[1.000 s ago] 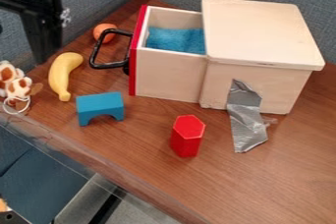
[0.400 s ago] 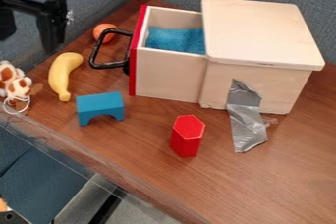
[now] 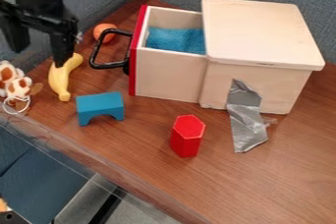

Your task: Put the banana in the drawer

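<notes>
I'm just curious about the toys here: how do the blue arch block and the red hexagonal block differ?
The blue arch block has a curved cutout underneath; the red hexagonal block shows none. The blue one is wider than tall, while the red one stands taller than wide. Both rest on the wooden table.
</notes>
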Controlling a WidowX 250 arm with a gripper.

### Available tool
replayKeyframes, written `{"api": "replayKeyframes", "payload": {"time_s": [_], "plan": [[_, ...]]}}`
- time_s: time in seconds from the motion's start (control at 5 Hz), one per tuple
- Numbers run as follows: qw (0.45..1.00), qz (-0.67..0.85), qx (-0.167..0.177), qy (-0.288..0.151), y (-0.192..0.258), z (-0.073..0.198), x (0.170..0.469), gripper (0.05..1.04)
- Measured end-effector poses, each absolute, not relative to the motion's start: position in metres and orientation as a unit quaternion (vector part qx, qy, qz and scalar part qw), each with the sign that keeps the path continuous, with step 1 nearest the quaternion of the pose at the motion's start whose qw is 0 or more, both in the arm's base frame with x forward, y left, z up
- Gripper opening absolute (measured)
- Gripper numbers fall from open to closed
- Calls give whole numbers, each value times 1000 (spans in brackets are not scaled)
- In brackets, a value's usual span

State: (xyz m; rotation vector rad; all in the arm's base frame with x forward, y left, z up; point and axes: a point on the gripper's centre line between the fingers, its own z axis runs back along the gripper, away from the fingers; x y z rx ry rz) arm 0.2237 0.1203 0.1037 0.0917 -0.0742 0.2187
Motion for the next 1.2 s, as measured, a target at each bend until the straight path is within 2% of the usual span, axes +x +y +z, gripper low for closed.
{"api": "replayKeyframes", "payload": {"time_s": [0.4, 0.6, 1.2], "plan": [[993, 82, 72, -38, 126, 86, 254, 999], [993, 87, 70, -47, 131, 82, 271, 999], [980, 161, 97, -61, 159, 65, 283, 999]]}}
